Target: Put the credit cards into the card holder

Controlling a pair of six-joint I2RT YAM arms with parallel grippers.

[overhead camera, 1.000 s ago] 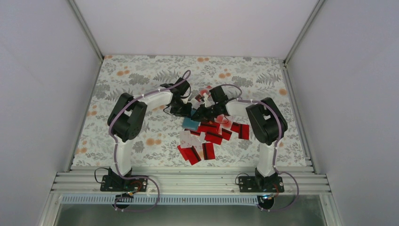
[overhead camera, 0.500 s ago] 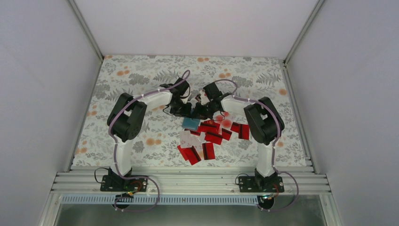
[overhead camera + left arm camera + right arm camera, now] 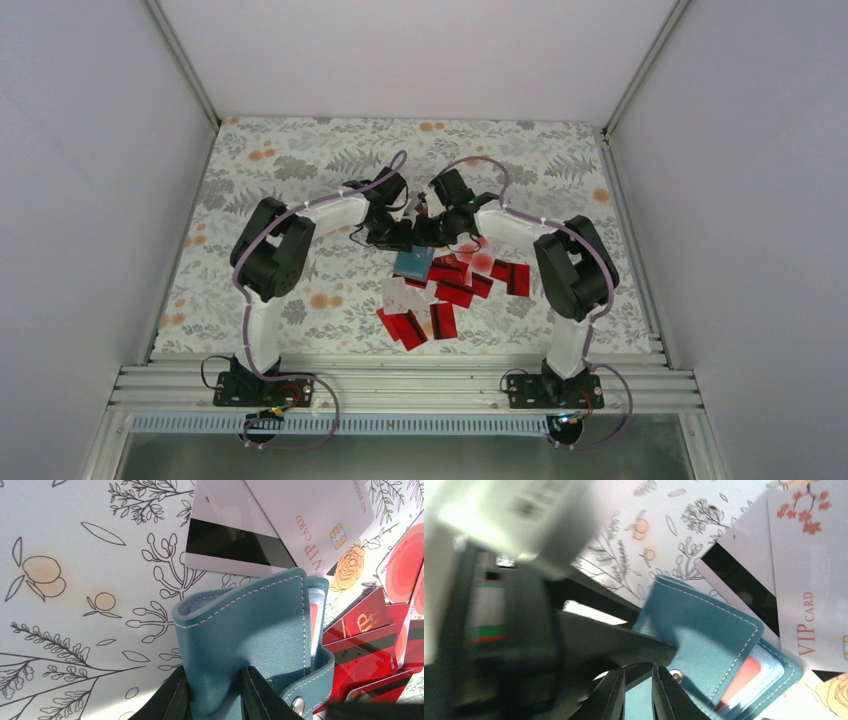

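The teal card holder (image 3: 250, 625) rests on the table, and my left gripper (image 3: 215, 671) is shut on its folded flap. Pale and red card edges (image 3: 744, 677) show in its open pocket. My right gripper (image 3: 639, 670) reaches in beside the left finger at the holder (image 3: 709, 635), near a metal snap. Its jaws stand a narrow way apart with teal in the gap, and I cannot see whether they pinch it. From above, both grippers (image 3: 400, 236) (image 3: 432, 232) meet over the holder (image 3: 412, 262). Red credit cards (image 3: 455, 285) lie scattered just in front.
Two pale cards lie behind the holder, one showing its black stripe (image 3: 235, 540), the other printed VIP (image 3: 320, 520). More red cards (image 3: 365, 640) are stacked to the right. The floral tablecloth (image 3: 280, 170) is enclosed by white walls.
The right arm has raised and turned its gripper, still close beside the left one. The holder has tipped up slightly. The left arm has barely moved.
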